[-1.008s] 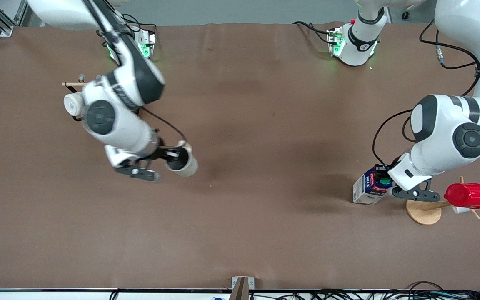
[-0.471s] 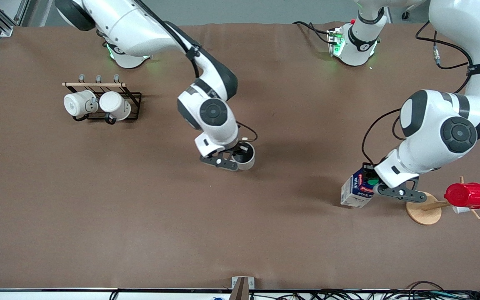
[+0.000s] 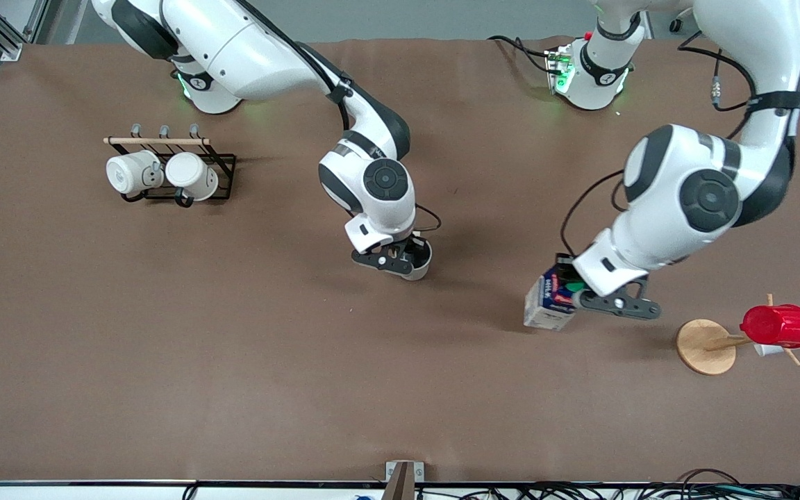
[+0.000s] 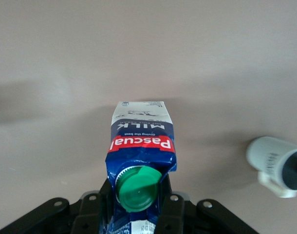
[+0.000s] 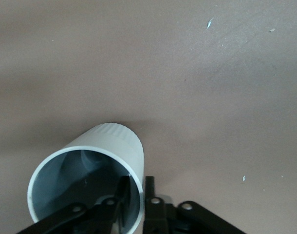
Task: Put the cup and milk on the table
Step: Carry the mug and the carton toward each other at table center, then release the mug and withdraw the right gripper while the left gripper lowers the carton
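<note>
The cream-white cup [image 3: 419,262] with a dark grey inside stands upright under my right gripper [image 3: 403,260] on the middle of the brown table [image 3: 233,375]. In the right wrist view the gripper [image 5: 136,197] is opening at the cup's [image 5: 97,156] rim, one finger inside and one outside. My left gripper [image 3: 576,292] is shut on the top of the milk [image 3: 548,303] and holds it over the table toward the left arm's end. In the left wrist view the gripper [image 4: 137,207] pinches the milk [image 4: 141,141] at its gable beside the green cap [image 4: 139,188]. The cup also shows in the left wrist view [image 4: 275,163].
A black wire rack [image 3: 223,167] with two white mugs [image 3: 160,173] stands toward the right arm's end. A wooden stand [image 3: 704,346] with a red ribbed cup [image 3: 778,326] stands toward the left arm's end. A small bracket [image 3: 403,474] sits at the table's near edge.
My right gripper has carried the cup from near the rack to the table's middle. My left gripper has carried the milk away from the wooden stand toward the middle.
</note>
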### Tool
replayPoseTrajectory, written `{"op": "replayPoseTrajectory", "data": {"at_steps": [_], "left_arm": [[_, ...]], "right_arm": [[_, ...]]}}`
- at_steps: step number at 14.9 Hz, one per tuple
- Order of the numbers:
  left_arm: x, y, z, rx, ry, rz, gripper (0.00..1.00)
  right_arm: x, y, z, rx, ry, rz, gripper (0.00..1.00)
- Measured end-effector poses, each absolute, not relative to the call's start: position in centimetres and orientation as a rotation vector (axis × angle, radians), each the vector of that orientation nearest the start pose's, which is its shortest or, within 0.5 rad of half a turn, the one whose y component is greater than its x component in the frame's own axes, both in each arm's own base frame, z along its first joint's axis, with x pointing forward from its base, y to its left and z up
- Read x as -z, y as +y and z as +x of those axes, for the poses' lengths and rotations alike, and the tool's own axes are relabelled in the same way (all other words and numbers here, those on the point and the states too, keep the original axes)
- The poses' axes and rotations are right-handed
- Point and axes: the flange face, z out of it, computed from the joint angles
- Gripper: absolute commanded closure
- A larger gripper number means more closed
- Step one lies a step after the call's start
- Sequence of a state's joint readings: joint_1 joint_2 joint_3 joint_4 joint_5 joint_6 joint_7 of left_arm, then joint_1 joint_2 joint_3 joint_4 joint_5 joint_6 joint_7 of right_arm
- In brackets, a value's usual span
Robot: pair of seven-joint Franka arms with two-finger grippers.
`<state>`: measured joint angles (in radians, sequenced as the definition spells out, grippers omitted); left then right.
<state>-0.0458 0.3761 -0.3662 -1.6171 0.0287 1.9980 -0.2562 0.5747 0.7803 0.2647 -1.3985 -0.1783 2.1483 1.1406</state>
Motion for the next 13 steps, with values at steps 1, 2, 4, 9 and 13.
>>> {"op": "replayPoseTrajectory", "data": {"at_steps": [1, 2, 4, 9, 13], "left_arm": [[-42.4, -25.7, 61.1, -0.019, 0.196, -3.255, 0.61], [-42.7, -27.5, 60.3, -0.028, 0.168, -3.265, 0.61], [-42.9, -31.0, 58.6, -0.043, 0.128, -3.275, 0.61], [-42.9, -37.2, 54.8, -0.072, 0.084, -3.272, 0.61], [-41.5, -38.9, 53.4, -0.120, 0.026, -3.259, 0.60]], "right_arm": [[-25.2, 51.0, 52.2, -0.047, 0.436, -3.093, 0.00], [-25.5, 50.9, 52.5, -0.041, 0.444, -3.091, 0.00], [-27.2, 50.0, 53.6, -0.030, 0.477, -3.102, 0.00], [-42.9, 39.7, 58.7, 0.098, 0.710, -3.130, 0.00], [-54.4, 27.7, 60.5, 0.187, 0.781, -3.122, 0.00]]}}
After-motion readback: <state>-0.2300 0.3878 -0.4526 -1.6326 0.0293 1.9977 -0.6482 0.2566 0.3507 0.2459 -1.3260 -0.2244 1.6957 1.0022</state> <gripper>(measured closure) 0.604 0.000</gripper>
